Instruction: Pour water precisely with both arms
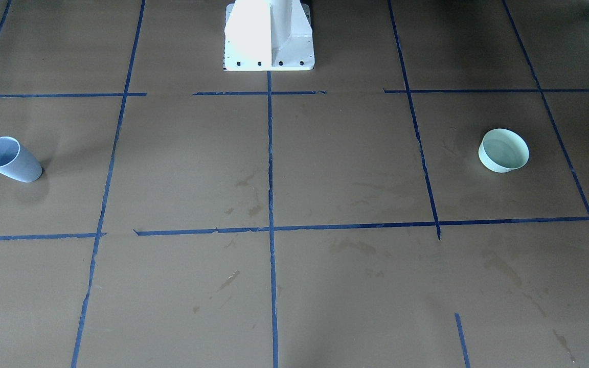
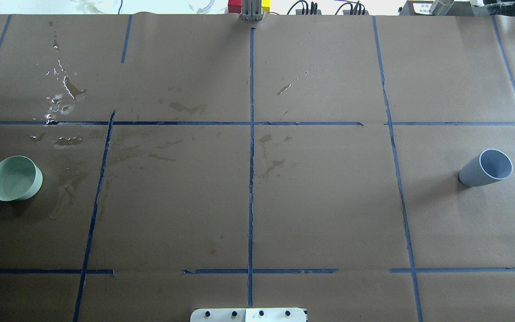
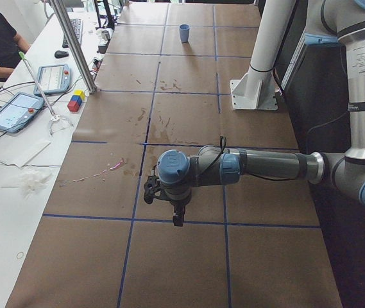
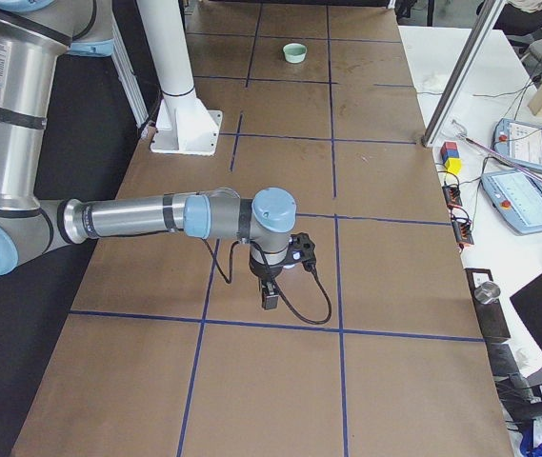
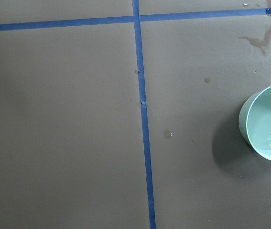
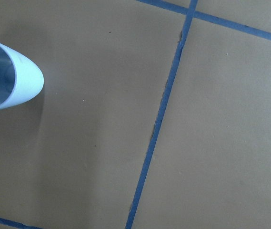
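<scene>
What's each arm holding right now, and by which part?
Nothing. The cup and bowl stand free, with no pincer at either. In the side views, the left pincer and right pincer look empty.

Nothing here can be read with certainty. A white label [image 2: 424, 6] at the far edge in the overhead view carries small print, but it is too blurred to read. The left arm [image 3: 259, 165] has a sticker [image 3: 364, 61] with some fine lines of print. The right arm [image 4: 156, 217] has a similar one [image 4: 0, 59]. Both are too small to read. The tablet screens [image 3: 14, 110] show only coloured fields.
</scene>
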### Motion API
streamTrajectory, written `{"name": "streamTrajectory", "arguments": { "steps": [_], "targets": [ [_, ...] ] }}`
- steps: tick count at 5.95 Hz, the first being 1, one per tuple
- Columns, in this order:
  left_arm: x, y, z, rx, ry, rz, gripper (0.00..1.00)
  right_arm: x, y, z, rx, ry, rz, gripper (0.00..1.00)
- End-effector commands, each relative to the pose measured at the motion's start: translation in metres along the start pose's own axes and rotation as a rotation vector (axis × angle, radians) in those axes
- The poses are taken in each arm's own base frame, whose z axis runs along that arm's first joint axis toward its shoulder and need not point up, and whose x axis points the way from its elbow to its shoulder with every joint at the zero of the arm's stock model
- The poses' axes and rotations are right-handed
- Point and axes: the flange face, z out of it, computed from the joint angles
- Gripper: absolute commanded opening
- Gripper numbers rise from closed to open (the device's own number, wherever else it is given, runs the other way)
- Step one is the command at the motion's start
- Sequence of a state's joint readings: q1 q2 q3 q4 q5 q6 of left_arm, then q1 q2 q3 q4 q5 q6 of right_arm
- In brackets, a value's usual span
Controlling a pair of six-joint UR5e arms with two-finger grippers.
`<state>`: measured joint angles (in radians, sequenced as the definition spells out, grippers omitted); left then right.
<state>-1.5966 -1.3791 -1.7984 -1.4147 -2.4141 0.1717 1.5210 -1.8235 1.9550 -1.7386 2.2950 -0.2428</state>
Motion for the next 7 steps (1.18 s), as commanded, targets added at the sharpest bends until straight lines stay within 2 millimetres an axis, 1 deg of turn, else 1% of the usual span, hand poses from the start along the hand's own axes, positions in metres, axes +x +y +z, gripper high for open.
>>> {"name": "streamTrajectory", "arguments": {
  "steps": [1,2,3,4,6,7],
  "targets": [
    [-0.01,-0.001,0.011,-0.009,-0.002,-0.001,1.0,0.01,0.007,-0.009,0.021,0.013,0.031,1.0],
    [-0.004,-0.002,0.004,0.02,-0.005,0.03,1.0,0.013,0.009,-0.012,0.028,0.012,0.046,1.0],
    [0.004,-0.005,-0.002,0.038,-0.007,0.055,1.0,0.015,0.009,-0.009,0.026,0.012,0.051,1.0],
    [0.005,-0.004,-0.002,0.038,-0.01,0.055,1.0,0.018,0.008,-0.006,0.023,0.007,0.055,1.0],
    [0.004,-0.002,-0.001,0.027,-0.024,0.052,1.0,0.014,0.006,-0.009,0.032,-0.003,0.049,1.0],
    [0.003,0.01,0.0,0.022,-0.035,0.048,1.0,0.014,0.008,-0.009,0.033,-0.005,0.038,1.0]
  ]
}}
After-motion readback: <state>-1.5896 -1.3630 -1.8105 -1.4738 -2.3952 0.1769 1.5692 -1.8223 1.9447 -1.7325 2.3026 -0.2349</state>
